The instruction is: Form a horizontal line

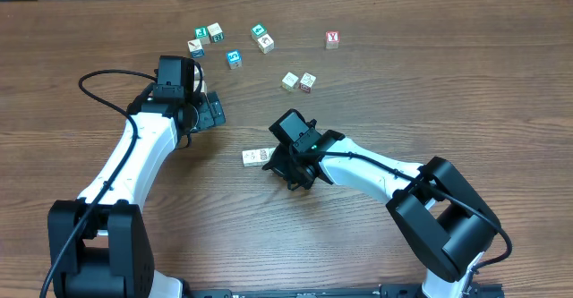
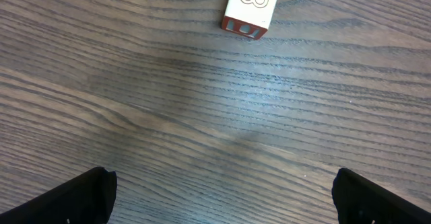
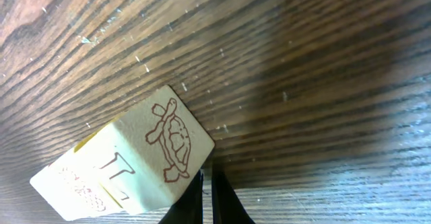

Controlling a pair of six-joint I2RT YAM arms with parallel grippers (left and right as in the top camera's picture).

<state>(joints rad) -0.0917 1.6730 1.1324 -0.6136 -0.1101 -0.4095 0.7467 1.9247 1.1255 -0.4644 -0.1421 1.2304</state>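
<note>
Horizontal line (image 1: 258, 157) so far: two pale cubes side by side and touching, near the middle of the table (image 1: 466, 92), the row lying a touch askew.

In the right wrist view, the nearer cube of the line (image 3: 168, 143) shows a turtle drawing on one face and a letter on the next.

Right gripper (image 1: 275, 162) sits at the line's right end, fingers pinched together with nothing between them. Its fingertips (image 3: 227, 214) are at the turtle cube's lower corner (touching or a hair off, I cannot tell).

Left gripper (image 1: 213, 112) is well apart, up and to the left, fingers spread wide over bare wood and holding nothing. Its wrist view shows a white cube with a figure eight (image 2: 250, 7) and a red side face ahead.

Loose elsewhere:
- a cube with a red Y (image 1: 332, 38) at the far side
- a pair of cubes (image 1: 298, 81) between it and the line
- a cluster of teal and blue cubes (image 1: 228, 43) at far left
</note>
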